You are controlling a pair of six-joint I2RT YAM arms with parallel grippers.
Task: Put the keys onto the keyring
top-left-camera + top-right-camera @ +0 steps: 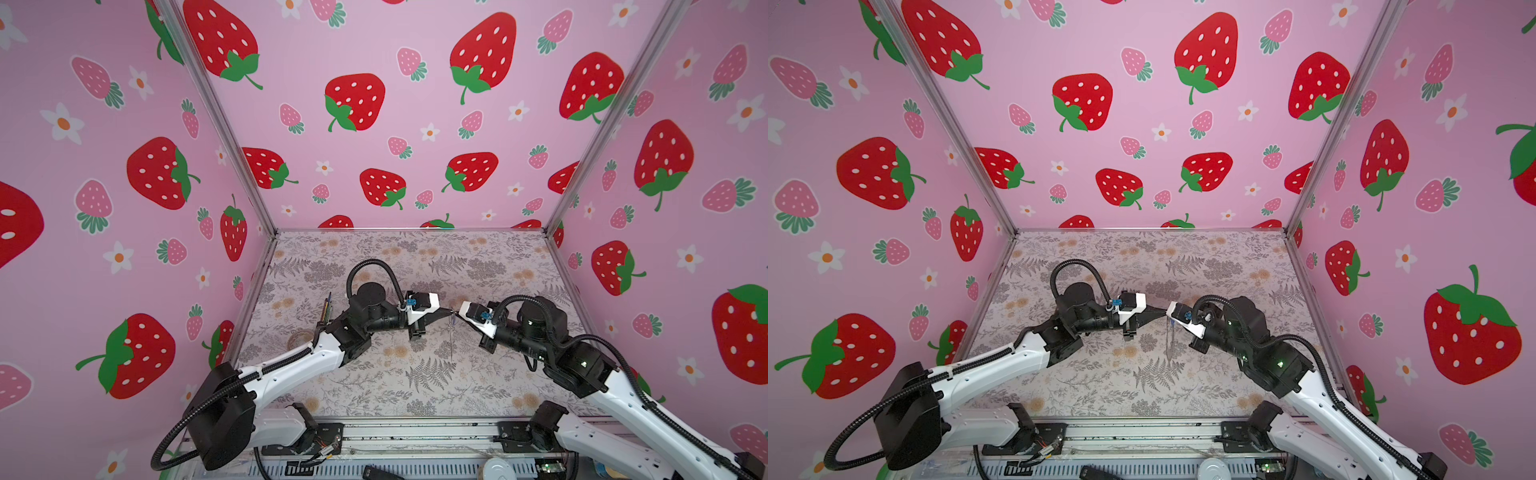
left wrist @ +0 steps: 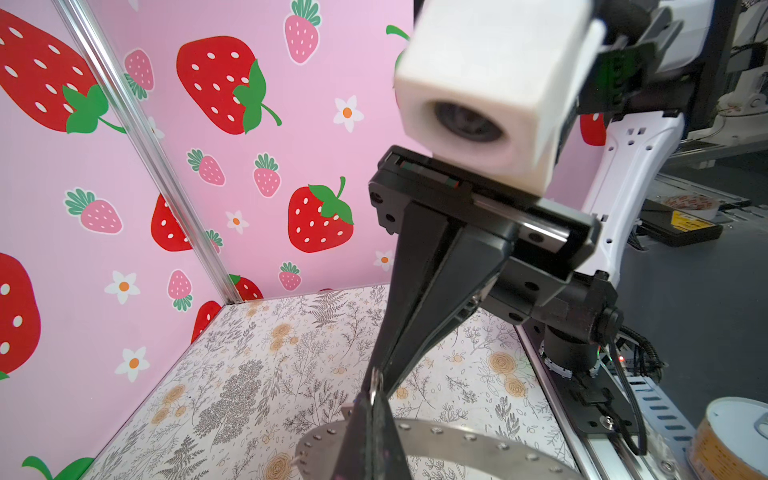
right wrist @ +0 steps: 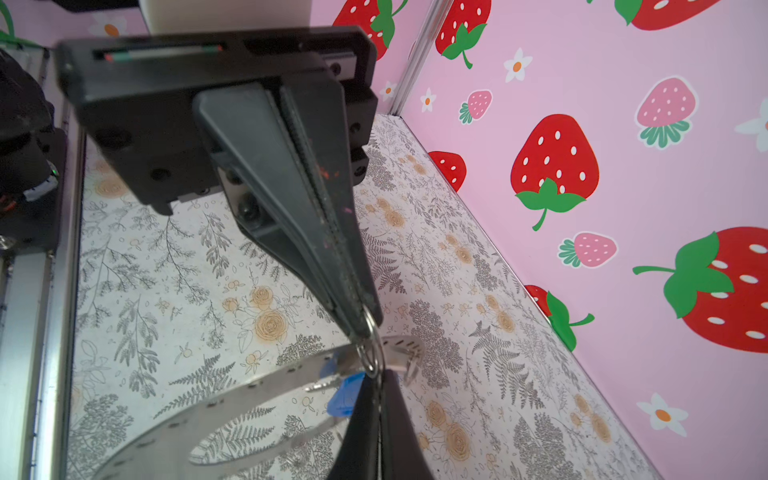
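Note:
Both grippers meet tip to tip above the middle of the floral table. The keys show in the right wrist view as a blue tag with a small silver loop. My left gripper is shut on one side of that loop. My right gripper is shut on the loop from the other side. The keyring, a flat grey ring with small holes, hangs edge-on under the fingertips. How it joins the loop I cannot tell.
A pale tape roll and a bundle of pens lie at the table's left, behind the left arm. Pink strawberry walls enclose the table on three sides. A can stands past the front rail.

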